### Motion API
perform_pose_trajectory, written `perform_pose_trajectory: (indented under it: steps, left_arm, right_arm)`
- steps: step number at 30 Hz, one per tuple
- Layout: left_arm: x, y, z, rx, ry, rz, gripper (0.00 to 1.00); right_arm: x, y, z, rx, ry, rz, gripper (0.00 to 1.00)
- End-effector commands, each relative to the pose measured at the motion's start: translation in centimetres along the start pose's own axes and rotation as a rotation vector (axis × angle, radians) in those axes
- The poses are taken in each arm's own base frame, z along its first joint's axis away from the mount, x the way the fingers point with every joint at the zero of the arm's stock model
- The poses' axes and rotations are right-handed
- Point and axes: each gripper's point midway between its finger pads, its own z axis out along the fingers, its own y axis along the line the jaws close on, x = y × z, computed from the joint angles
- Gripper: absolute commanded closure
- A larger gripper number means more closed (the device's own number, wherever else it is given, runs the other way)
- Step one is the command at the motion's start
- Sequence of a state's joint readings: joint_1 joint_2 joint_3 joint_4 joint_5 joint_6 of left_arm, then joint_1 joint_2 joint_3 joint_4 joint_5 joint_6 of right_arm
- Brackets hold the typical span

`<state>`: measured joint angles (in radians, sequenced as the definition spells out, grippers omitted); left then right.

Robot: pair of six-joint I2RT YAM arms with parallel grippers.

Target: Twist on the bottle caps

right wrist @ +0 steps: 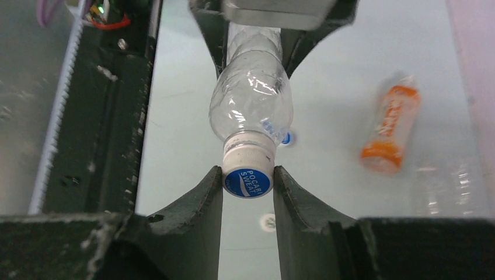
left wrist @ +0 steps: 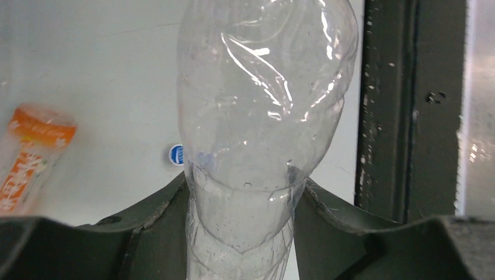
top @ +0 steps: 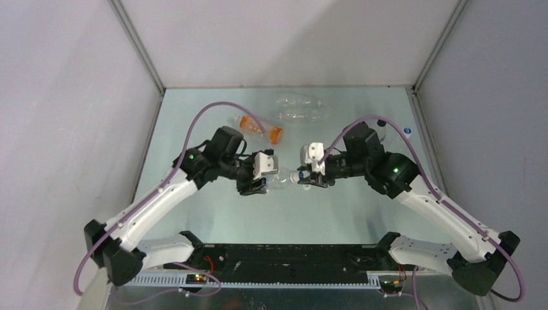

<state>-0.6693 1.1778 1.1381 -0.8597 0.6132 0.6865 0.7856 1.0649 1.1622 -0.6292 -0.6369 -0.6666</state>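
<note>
Mid-table, the left gripper (left wrist: 240, 224) is clamped round the body of a clear, empty-looking bottle (right wrist: 252, 99) held tilted, cap end higher; the right gripper (right wrist: 248, 195) pinches its blue-topped cap (right wrist: 248, 181), seated on the neck. Farther off lie an orange-labelled bottle (top: 258, 129) and two clear bottles (top: 304, 116); two capped bottles stand far right.

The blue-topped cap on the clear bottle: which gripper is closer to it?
Right. The right gripper is shut on the cap itself; the left gripper holds the bottle by its body, at the end away from the cap.

Glossy plastic bottle (right wrist: 251, 99), smooth plastic cap (right wrist: 248, 175)
</note>
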Motion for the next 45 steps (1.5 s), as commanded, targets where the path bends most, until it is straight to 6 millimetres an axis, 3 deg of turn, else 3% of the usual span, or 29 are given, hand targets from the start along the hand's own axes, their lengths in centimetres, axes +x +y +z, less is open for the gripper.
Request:
perform_pose_trajectory:
  steps: [1,4,5,6,7,8,9,12,16,20,23,27,30,34,38,41,45]
  left_arm:
    - [-8.8,3.9,-2.7,-0.306,-0.324,0.212,1.00]
    - [-9.1,4.5,-3.2,-0.435,-0.331,0.264,1.00]
    - [-9.4,5.6,-4.0,-0.528,-0.324,0.291,1.00]
    - [-9.2,5.3,-3.7,-0.555,-0.320,0.311,1.00]
    - [-9.9,6.6,-4.9,-0.674,-0.329,0.337,1.00]
    - [-9.6,5.8,-4.1,-0.682,-0.332,0.364,1.00]
    - [-10.5,7.1,-5.7,-0.815,-0.360,0.384,1.00]
    - [-10.8,7.3,-6.0,-0.981,-0.393,0.417,1.00]
    - [-10.1,7.6,-5.0,-1.047,-0.367,0.431,1.00]
    - [-8.7,7.7,-3.5,-1.003,-0.324,0.376,1.00]
    - [-7.4,7.8,-2.7,-0.944,-0.304,0.325,1.00]
    - [-5.6,7.2,-0.9,-0.782,-0.270,0.263,1.00]
    - [-3.3,6.0,0.6,-0.628,-0.196,0.219,1.00]
    - [-1.8,4.1,1.4,-0.398,-0.151,0.178,1.00]
    - [-2.5,1.7,1.7,-0.201,-0.152,0.176,1.00]
    - [-2.4,-0.4,2.2,-0.057,-0.136,0.165,1.00]
    - [-2.8,-1.3,2.4,0.028,-0.127,0.159,1.00]
  right_arm:
    - [-1.5,0.4,1.8,-0.032,-0.081,0.353,1.00]
    - [-1.6,-0.6,2.1,0.037,-0.081,0.611,1.00]
    - [-1.4,-1.4,2.1,0.087,-0.083,0.670,1.00]
    - [-1.4,-1.7,2.2,0.117,-0.084,0.795,1.00]
    - [-1.0,-2.7,2.3,0.186,-0.082,0.866,1.00]
    - [-0.8,-3.2,2.3,0.241,-0.090,1.006,1.00]
    - [-0.6,-3.6,2.3,0.267,-0.094,1.069,1.00]
    - [0.3,-4.3,2.3,0.356,-0.120,1.342,0.98]
    - [1.2,-4.9,1.6,0.440,-0.142,1.465,0.92]
    - [0.7,-5.8,-0.2,0.503,-0.182,1.358,0.72]
    - [-0.4,-6.2,-2.1,0.525,-0.217,1.183,0.45]
    - [-2.4,-5.9,-4.1,0.495,-0.255,0.935,0.29]
    - [-4.0,-4.7,-5.4,0.424,-0.262,0.679,0.23]
    - [-3.9,-2.8,-6.2,0.340,-0.215,0.252,0.22]
    - [-3.0,0.1,-5.6,0.177,-0.176,-0.102,0.25]
    - [-3.0,0.9,-5.1,0.113,-0.186,-0.174,0.27]
    - [-3.2,1.4,-4.5,0.050,-0.207,-0.201,0.33]
